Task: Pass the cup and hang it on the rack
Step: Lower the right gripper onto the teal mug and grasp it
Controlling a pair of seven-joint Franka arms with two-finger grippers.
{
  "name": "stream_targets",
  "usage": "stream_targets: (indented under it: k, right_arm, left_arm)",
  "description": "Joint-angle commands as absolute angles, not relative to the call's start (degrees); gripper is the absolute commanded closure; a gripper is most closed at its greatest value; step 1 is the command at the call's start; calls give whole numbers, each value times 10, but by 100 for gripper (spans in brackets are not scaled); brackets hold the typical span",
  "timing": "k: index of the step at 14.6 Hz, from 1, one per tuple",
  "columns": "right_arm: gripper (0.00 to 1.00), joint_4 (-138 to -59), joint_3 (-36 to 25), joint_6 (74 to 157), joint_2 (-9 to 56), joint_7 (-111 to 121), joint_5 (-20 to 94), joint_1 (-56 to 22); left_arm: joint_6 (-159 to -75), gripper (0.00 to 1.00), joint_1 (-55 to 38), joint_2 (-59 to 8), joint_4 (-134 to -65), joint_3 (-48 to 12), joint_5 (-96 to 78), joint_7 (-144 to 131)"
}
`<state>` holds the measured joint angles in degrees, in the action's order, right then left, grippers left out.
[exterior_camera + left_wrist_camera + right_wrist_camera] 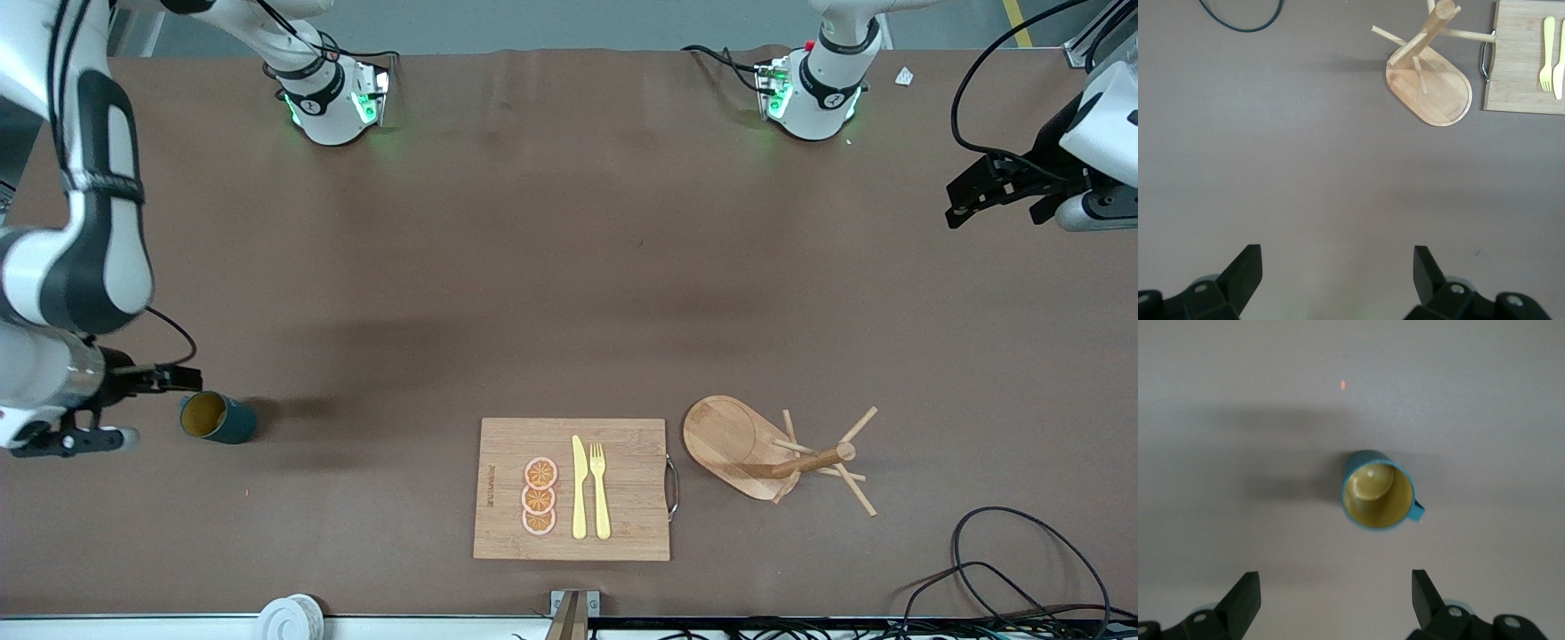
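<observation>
Across a brown table [551, 284] covered by a matte sheet, few things are spread, and wide bare stretches are left between them. Grey floor is seen past the edge where the arm bases stand; black cables [1013, 569] are coiled at the camera-side edge toward the left arm's end.

Toward the right arm's end the cup [218, 418] is seen, its ochre inside facing the right gripper [133, 404]. That gripper is moving well above the cup without touching it, its fingers spread wide and empty; in the right wrist view the cup [1378, 497] is framed between the two fingers [1241, 600].

Near the camera-side edge, at mid-table, a board [569, 489] is laid flat, bearing three orange slices [540, 496], a yellow knife [579, 487] and a fork [600, 489]. Just beside it, toward the left arm's end, the rack [747, 444] stands on its oval base — pegs splayed from the post.

The left gripper [965, 200] is held high over bare table at the left arm's end, released and empty, well apart from the rack [1431, 83].
</observation>
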<state>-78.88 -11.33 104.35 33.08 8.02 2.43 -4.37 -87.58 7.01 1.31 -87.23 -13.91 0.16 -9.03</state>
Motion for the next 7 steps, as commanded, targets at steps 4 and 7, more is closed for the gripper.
stream_targets:
  k: [4, 7]
  right_arm:
    - [0, -905, -111, 1266, 380, 49, 52, -36]
    - [62, -907, -111, 1267, 385, 68, 52, -33]
  left_arm:
    - [-875, 0, 72, 15, -872, -141, -9, -84]
    - [-875, 0, 72, 15, -872, -142, -9, -84]
